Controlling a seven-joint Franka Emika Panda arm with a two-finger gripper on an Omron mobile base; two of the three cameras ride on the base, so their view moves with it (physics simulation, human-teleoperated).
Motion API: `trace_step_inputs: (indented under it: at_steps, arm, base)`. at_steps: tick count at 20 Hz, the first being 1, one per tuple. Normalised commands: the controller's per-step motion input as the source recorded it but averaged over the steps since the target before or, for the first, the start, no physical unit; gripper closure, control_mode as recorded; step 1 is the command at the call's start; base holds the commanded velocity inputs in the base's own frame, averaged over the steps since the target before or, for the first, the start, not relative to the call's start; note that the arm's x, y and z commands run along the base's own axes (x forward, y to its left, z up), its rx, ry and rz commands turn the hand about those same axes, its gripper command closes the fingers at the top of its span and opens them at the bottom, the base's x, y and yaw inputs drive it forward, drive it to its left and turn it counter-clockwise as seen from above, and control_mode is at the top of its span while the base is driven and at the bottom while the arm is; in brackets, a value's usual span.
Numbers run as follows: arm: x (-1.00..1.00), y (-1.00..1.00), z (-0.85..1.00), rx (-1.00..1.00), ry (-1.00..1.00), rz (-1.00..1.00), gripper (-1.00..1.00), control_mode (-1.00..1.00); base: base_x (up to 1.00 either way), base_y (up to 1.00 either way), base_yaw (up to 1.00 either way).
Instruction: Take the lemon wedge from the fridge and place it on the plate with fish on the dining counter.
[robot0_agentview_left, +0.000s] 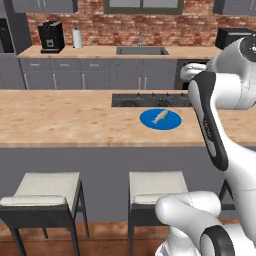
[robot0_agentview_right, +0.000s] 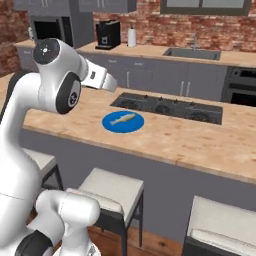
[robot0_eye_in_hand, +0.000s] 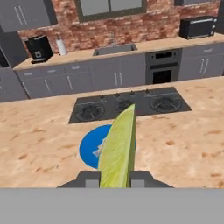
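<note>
Light wood-grain dining counter (robot0_agentview_left: 60, 120) spans mid-frame below a red brick wall (robot0_agentview_left: 130, 25). The gripper (robot0_eye_in_hand: 116, 177) is clamped on the yellow-green lemon wedge (robot0_eye_in_hand: 118, 151), bottom centre, above the blue fish plate (robot0_agentview_left: 160, 119).

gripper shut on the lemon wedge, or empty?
Shut on it. In the hand view the lemon wedge stands clamped between the gripper fingertips, above the blue plate.

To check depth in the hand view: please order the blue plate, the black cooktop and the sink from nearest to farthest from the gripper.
1. Blue plate, just beyond the gripper holding the lemon wedge.
2. Black cooktop, behind the plate.
3. Sink, on the far wall counter.
</note>
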Motion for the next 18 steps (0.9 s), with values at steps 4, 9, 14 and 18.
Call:
trace_step_inputs:
  at_steps: [4,9,14,18]
  arm:
    - [0.00,0.00,0.00,0.00,0.00,0.00,1.00,1.00]
    - [0.80,0.22,-0.16,-0.03,0.25,-0.03,1.00,-1.00]
    - [1.00,0.29,-0.50,-0.02,0.56,0.07,1.00,-1.00]
    - [1.00,0.06,-0.69,0.00,0.43,0.15,1.00,-1.00]
  base:
    - [0.99,0.54,-0.24]
    - [0.20,0.07,-0.03]
    - [0.00,0.00,0.00]
    - [0.00,0.00,0.00]
